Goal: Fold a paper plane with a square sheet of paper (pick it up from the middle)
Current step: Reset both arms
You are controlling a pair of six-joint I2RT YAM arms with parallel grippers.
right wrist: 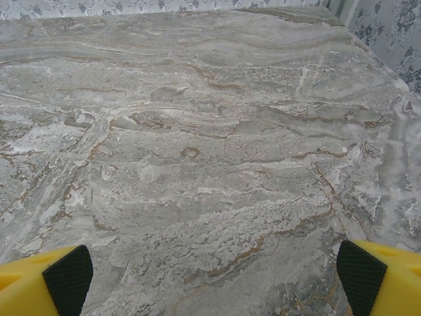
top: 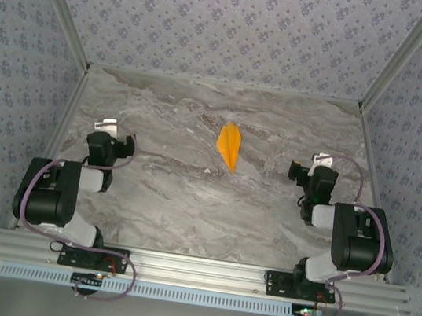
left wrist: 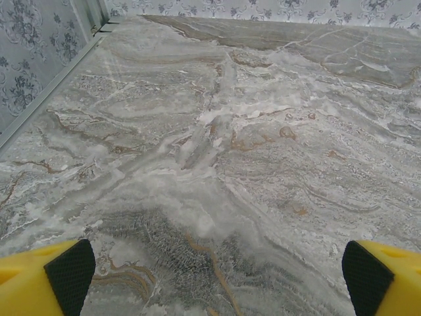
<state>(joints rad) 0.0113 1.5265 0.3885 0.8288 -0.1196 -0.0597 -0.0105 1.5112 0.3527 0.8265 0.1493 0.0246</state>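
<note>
The paper plane, the square sheet of paper folded into a slim bright-orange dart, lies flat on the marble table a little beyond the middle, its tip pointing toward the near edge. My left gripper is drawn back at the left, well apart from the plane, and stands open. In the left wrist view the left gripper has bare marble between its yellow fingers. My right gripper rests at the right, also far from the plane and open. In the right wrist view the right gripper holds nothing between its pads.
Patterned walls with metal corner posts close in the table at the back and both sides. The arm bases are bolted to a rail along the near edge.
</note>
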